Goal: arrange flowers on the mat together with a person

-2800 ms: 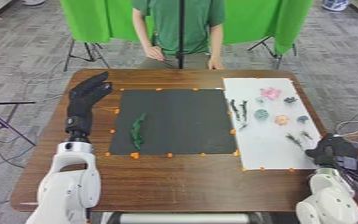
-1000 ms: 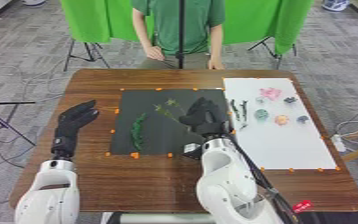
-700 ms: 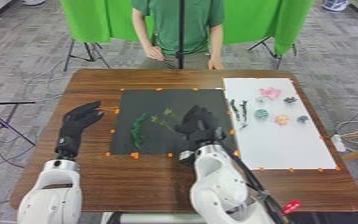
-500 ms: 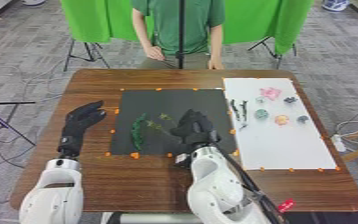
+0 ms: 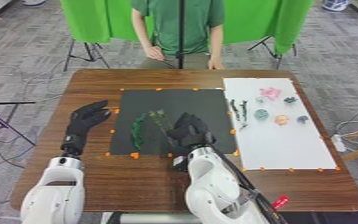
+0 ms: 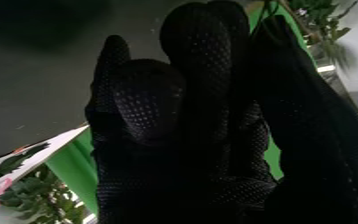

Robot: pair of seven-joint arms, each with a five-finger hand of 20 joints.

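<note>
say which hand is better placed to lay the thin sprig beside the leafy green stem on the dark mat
Right, most likely: the right hand holds the thin sprig over the dark mat, to the right of the leafy green stem. The left hand is empty, beyond the mat's left edge.

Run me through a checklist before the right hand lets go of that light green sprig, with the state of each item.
1. Light green sprig in the right hand: ok, its stem runs into the hand.
2. Sprig's tips over the dark mat: ok.
3. Sprig beside, not across, the dark green stem: ok, though the gap looks narrow.
4. Sprig down flat on the mat: cannot tell from this angle.
5. Left hand off the mat: ok, it is just left of it.
6. Person's hands away from the mat: ok, beyond the table's far edge.
</note>
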